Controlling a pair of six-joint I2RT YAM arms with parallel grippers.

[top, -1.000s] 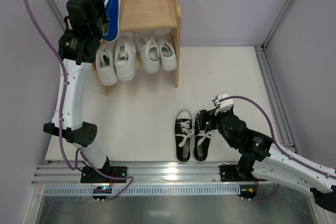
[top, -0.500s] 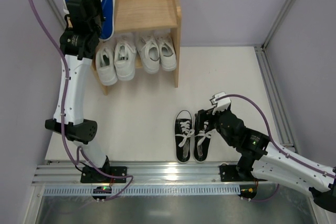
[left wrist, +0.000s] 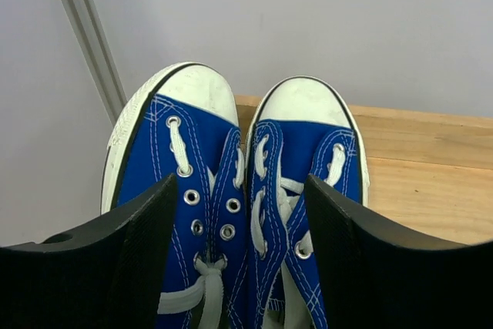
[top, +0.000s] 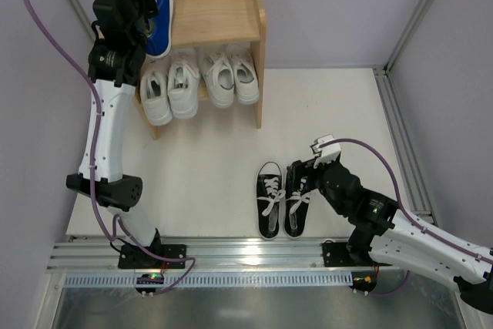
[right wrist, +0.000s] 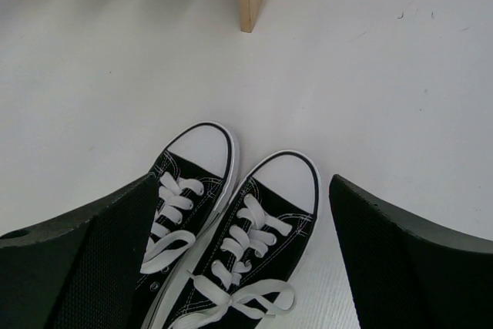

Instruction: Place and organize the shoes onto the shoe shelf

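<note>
Blue shoes are being released by your left gripper at the overhead frame's upper left, apparently straddling the left rim of the shoe shelf, so letting go could tip one outside; your right gripper hangs wide over the black shoes

The white table fills the middle. Pale purple walls stand behind its far edge and at both sides. A grey metal rail runs along the right edge, and a slanted post rises from the far right corner. Silver rails lie along the near edge.
</note>
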